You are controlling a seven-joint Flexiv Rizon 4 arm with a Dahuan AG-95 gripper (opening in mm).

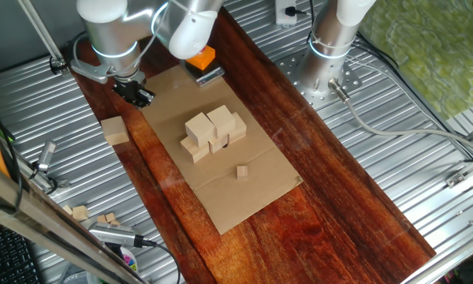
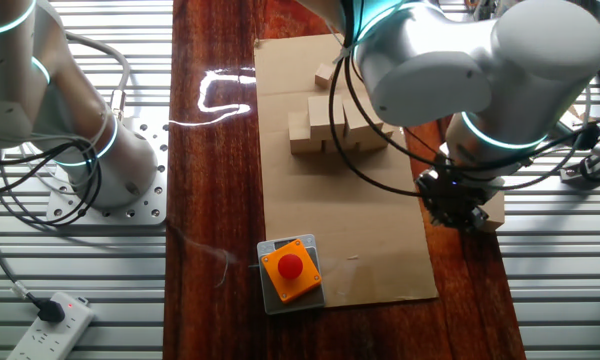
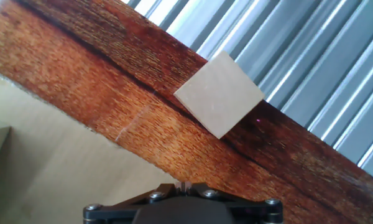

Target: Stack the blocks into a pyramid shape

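Orange box (image 2: 291, 268) near cardboard sheet (image 2: 380, 230) edge

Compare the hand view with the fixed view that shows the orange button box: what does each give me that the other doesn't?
Only the hand view shows the lone block whole, lying across the edge between dark wood and ribbed metal.

Only the fixed view shows the stacked blocks on the cardboard sheet, the tiny cube beyond them, the orange button box, and the gripper hanging over the wood's edge, largely covering that lone block.

Both show the wooden tabletop and cardboard. The hand view shows the fingers.
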